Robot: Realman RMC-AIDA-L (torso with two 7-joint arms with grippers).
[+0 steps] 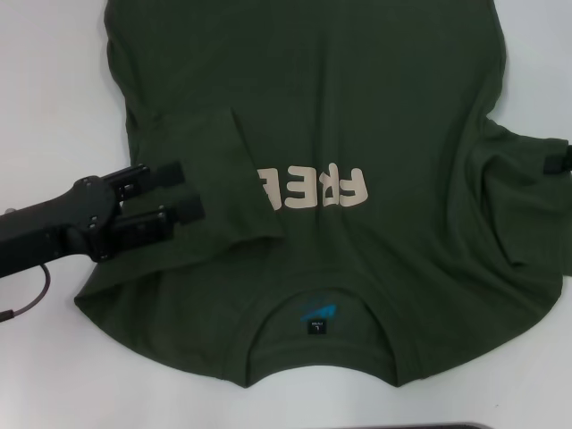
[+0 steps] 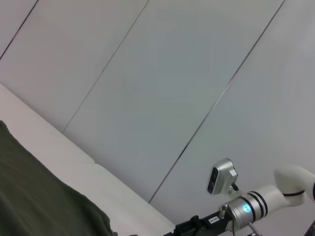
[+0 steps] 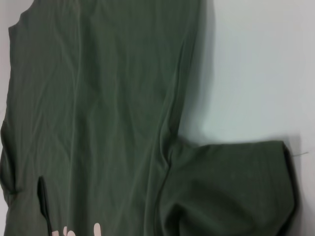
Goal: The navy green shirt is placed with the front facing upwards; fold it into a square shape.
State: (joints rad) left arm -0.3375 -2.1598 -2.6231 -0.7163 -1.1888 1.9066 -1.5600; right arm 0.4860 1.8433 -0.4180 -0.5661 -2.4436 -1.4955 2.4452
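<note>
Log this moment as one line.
left gripper: open, over folded left sleeve | right gripper: at right sleeve | navy green shirt: face up, partly folded

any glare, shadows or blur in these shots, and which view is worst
Head view: even light, no glare, sharp; lettering on the shirt is readable, left gripper crisp. Right wrist view: the softest, with a faint shadow on the table along the shirt's edge. Left wrist view: mostly pale wall, flat light, shirt corner dim.

Navy green shirt showing as matt, softly creased cotton-like cloth; lettering appearing smooth cream print; left gripper looking matt black plastic.
</note>
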